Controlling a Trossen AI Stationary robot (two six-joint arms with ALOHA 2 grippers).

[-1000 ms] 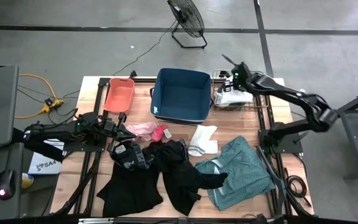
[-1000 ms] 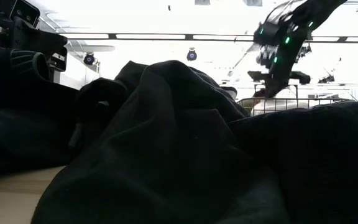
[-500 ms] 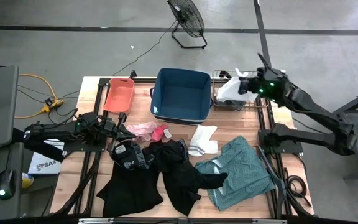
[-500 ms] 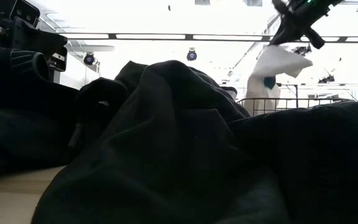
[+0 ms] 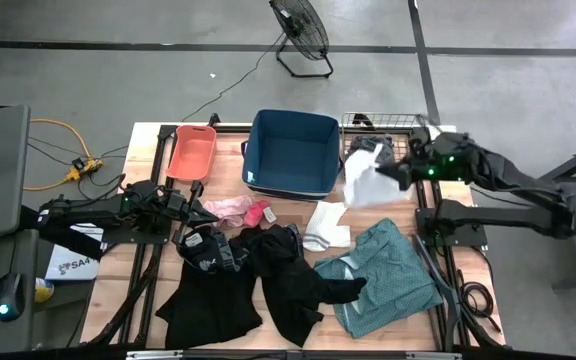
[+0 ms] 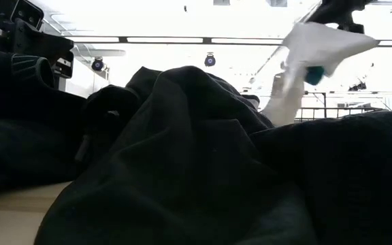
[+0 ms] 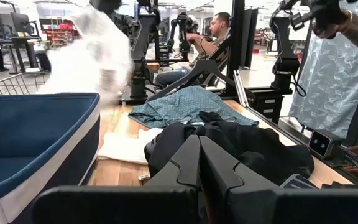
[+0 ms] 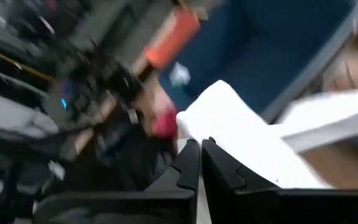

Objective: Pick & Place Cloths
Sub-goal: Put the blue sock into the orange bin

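My right claw (image 5: 400, 170) was clamped on a soft white cloth (image 5: 365, 178), hanging above the wooden bench (image 5: 230, 176) beside the rigid navy bin (image 5: 291, 152). Next, I judged, it needed release over the other white cloth on the table.

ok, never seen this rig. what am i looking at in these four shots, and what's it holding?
Two dark robot arms work at a wooden table. One camera looks straight down from above, one sits at table height, where black cloth fills most of the picture, and one rides on each wrist, looking past that arm's own fingers.

The right tool is up over the table's right side, shut on a white cloth that hangs from it; the low view shows the same cloth in the air. The left tool rests low at the left, shut, with nothing seen in it.

On the table lie black garments, a teal-grey shirt, another white piece and small pink cloths. At the back stand an orange bin, a navy bin and a wire basket.
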